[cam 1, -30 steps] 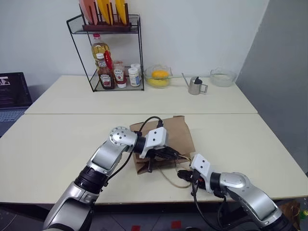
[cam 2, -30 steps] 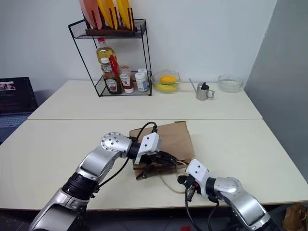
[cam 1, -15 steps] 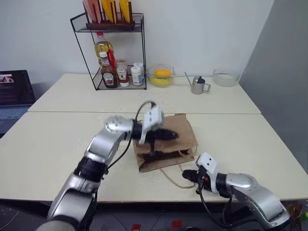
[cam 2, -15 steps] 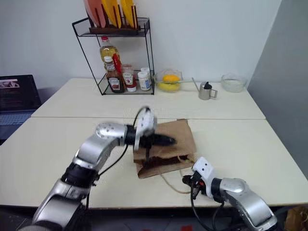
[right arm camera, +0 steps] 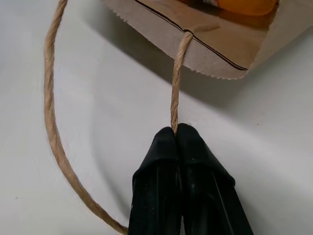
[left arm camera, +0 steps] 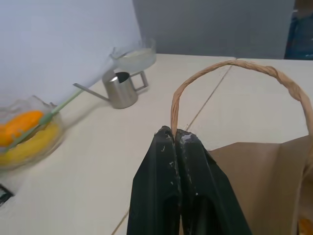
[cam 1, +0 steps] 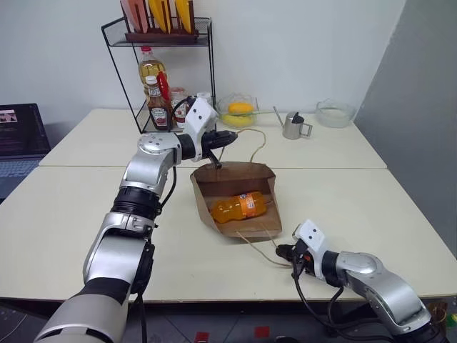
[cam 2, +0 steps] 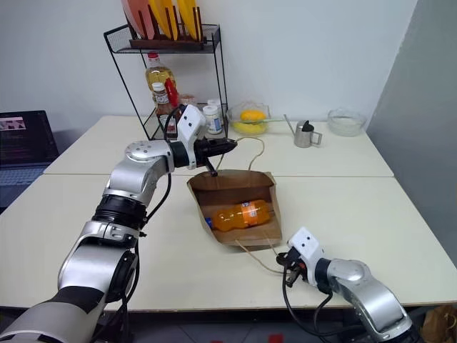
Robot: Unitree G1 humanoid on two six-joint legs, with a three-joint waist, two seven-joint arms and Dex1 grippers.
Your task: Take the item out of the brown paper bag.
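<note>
Left end effector: we see it clamped on one handle.
Right end effector: clamped on the other handle.
Bottle: inside the bag, its cap showing.

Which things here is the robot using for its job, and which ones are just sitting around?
For the job:
bag
orange bottle
left gripper, shut on a handle
right gripper, shut on a handle

Just sitting around:
rack
fruit bowl
metal can
glass bowl
laptop
</note>
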